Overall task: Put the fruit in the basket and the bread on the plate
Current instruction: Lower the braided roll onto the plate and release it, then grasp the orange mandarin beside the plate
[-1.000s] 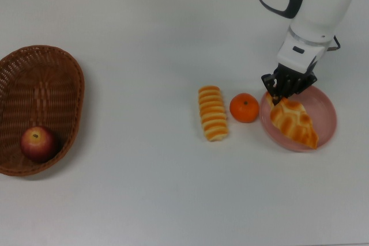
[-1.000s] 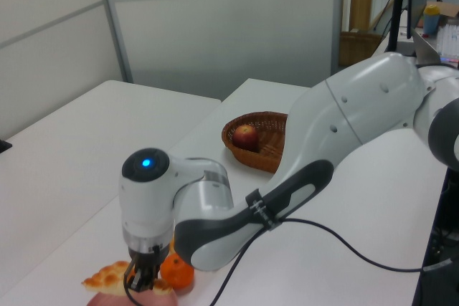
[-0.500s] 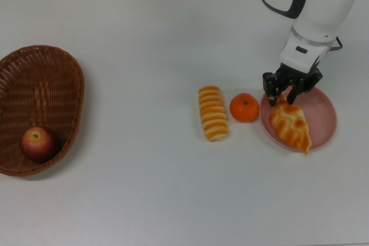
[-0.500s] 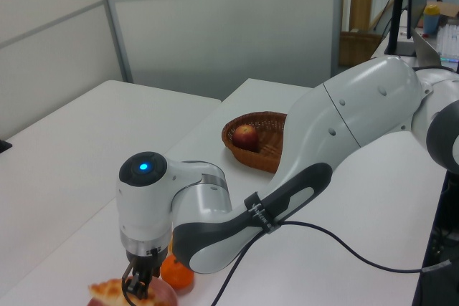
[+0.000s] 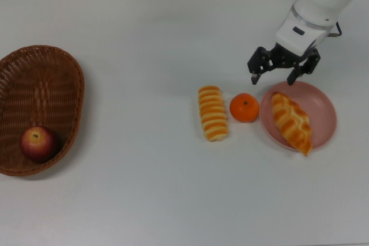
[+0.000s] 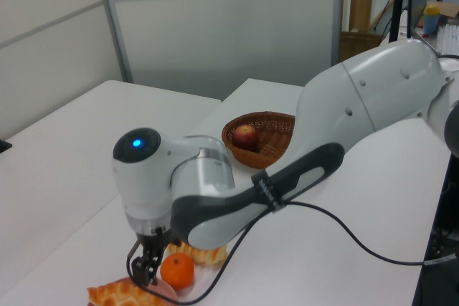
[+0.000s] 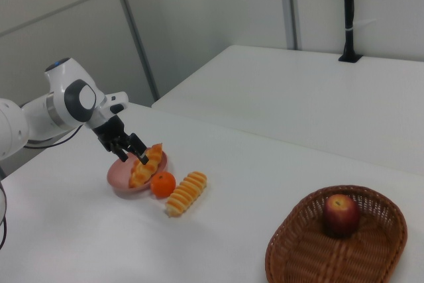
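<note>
The braided bread (image 5: 291, 122) lies across the pink plate (image 5: 324, 105), with one pointed end over the near rim. My gripper (image 5: 275, 76) hangs open and holds nothing, just past the plate's far-left rim in the top view. The tangerine (image 5: 244, 108) rests on the table against the plate's left side. Left of it lies the ridged bread (image 5: 213, 113). At the top view's left, the apple (image 5: 38, 143) sits inside the wicker basket (image 5: 63, 73). The right view shows my gripper (image 7: 129, 149) above the plate (image 7: 118, 175) and braided bread (image 7: 147, 164).
The white table (image 5: 144, 38) stretches between the basket and the loaves. In the left view my arm's body (image 6: 215, 206) and its black cable (image 6: 344, 241) hang over the tangerine (image 6: 177, 270) and the plate area. A second white table (image 7: 318, 97) stands behind in the right view.
My gripper has let go of the braided bread, which now lies flat on the plate. It has opened wide and drawn back toward the top view's upper left.
</note>
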`<state>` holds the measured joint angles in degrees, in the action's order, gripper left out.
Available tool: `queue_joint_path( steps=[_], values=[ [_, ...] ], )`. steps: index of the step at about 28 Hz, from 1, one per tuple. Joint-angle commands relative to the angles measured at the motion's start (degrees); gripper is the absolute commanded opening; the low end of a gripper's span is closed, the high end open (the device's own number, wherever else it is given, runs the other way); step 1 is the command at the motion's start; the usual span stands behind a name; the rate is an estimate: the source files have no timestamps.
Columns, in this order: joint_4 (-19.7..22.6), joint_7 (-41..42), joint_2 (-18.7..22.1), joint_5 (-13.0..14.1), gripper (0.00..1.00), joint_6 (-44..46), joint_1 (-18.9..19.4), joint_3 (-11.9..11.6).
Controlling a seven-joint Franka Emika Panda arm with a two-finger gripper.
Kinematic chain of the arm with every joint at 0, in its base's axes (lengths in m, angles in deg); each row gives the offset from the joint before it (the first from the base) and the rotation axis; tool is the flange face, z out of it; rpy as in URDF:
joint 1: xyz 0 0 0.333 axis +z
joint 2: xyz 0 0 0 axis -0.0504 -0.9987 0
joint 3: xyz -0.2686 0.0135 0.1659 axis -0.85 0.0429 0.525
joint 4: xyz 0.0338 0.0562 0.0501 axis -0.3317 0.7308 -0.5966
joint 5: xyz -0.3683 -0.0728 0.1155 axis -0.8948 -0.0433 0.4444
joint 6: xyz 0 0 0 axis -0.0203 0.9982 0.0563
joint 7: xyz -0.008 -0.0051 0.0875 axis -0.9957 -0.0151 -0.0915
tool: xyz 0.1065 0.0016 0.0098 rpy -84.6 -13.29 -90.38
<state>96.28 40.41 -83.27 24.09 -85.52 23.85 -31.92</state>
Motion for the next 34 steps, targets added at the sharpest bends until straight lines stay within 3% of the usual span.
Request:
queue_joint_path(
  steps=[1, 27, 30, 34],
  values=[
    [1.0, -0.4, 0.5, 1.0, 1.0, 1.1, -1.5, -1.1],
    [2.5, 0.2, -5.0, -1.0, 1.0, -3.2, -4.4, -1.4],
    [2.5, 0.2, -5.7, -1.5, 0.95, -3.9, -4.6, -1.4],
    [2.7, 0.2, -6.4, -3.1, 0.71, -5.5, -4.6, -1.4]
  ],
)
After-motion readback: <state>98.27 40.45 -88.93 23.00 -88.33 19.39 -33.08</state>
